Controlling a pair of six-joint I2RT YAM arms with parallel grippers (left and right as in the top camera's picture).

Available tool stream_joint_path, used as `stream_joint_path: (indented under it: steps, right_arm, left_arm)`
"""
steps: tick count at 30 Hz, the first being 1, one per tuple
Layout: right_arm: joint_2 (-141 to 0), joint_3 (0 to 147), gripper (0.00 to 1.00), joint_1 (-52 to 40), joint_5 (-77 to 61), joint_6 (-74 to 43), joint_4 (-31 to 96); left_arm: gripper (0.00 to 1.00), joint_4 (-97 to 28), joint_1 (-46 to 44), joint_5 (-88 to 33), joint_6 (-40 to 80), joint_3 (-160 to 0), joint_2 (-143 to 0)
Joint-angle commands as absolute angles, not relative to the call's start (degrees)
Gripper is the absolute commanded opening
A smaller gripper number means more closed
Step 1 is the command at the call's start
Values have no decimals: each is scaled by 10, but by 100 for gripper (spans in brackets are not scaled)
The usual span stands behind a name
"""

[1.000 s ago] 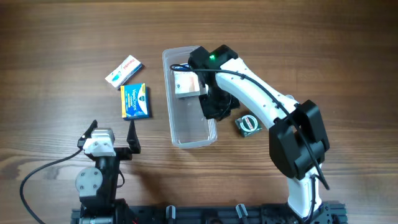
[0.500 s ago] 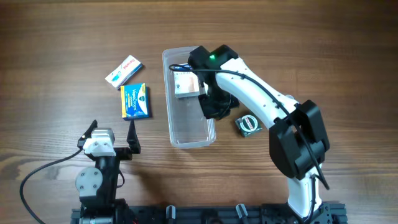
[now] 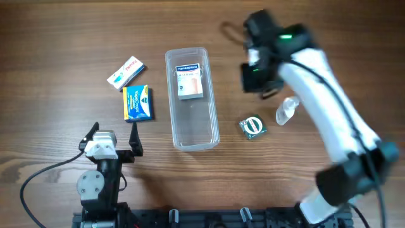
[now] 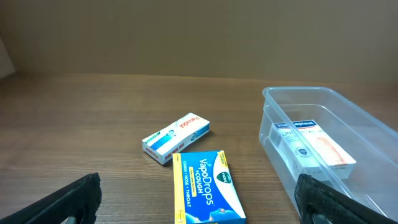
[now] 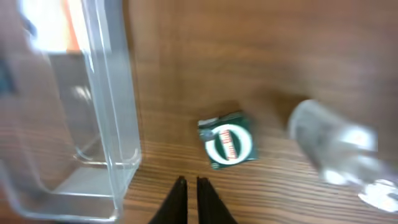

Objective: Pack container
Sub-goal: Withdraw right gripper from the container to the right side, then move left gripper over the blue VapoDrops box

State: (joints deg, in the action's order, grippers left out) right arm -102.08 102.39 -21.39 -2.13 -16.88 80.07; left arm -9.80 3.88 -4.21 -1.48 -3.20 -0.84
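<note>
The container (image 3: 195, 125) is a clear long tub at the table's middle, and a white box (image 3: 189, 81) lies in its far end. My right gripper (image 3: 256, 79) hangs blurred above the table to the right of the tub. It is shut and holds nothing; in the right wrist view its tips (image 5: 188, 182) point toward a green packet (image 5: 227, 140), with the container (image 5: 118, 93) to their left. My left gripper (image 3: 114, 132) stands open near the front left. In its own view the blue VapoDrops box (image 4: 205, 183) lies ahead between its fingers and the container (image 4: 298, 92) stands to the right.
A blue box (image 3: 137, 102) and a white-and-red box (image 3: 126, 71) lie left of the tub. The green packet (image 3: 254, 126) and a small clear bottle (image 3: 286, 111) lie to its right. The white-and-red box (image 4: 176, 137) also shows in the left wrist view.
My right arm has come up out of the container and swung to the right and back, leaving the white box lying in the tub. The left arm has not moved.
</note>
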Motion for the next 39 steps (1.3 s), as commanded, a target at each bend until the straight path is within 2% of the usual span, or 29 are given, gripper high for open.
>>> stream_joint_path:
  steps: [1,5,6,8,10,12,13,15,31,39]
  right_arm:
    - [-932,1038,11,-170,-5,-135,805]
    - [-853,1038,16,-105,42,-135,813]
    - [-839,1038,20,-89,54,-136,815]
    - [-816,1038,39,-56,69,-136,817]
    - [-804,1038,54,-29,69,-136,821]
    - [-801,1038,80,-14,69,-135,827]
    - [-801,1038,97,-8,69,-135,830]
    - [-802,1035,100,-2,69,-135,830]
    - [-805,1034,100,-3,69,-135,830]
    - [-805,1034,100,-2,69,-135,830]
  left_arm:
    - [100,-96,43,-45,-26,-28,-4]
    - [100,-96,43,-45,-26,-28,-4]
    - [100,-96,43,-45,-26,-28,-4]
    - [100,-96,43,-45,-26,-28,-4]
    - [100,-96,43,-45,-26,-28,-4]
    - [100,-96,43,-45,-26,-28,-4]
    - [100,-96,43,-45,-26,-28,-4]
    - [100,-96,43,-45,-26,-28,-4]
    - [100,-96,43,-45,-26,-28,-4]
    - [100,-37,43,-41,-28,-28,-4]
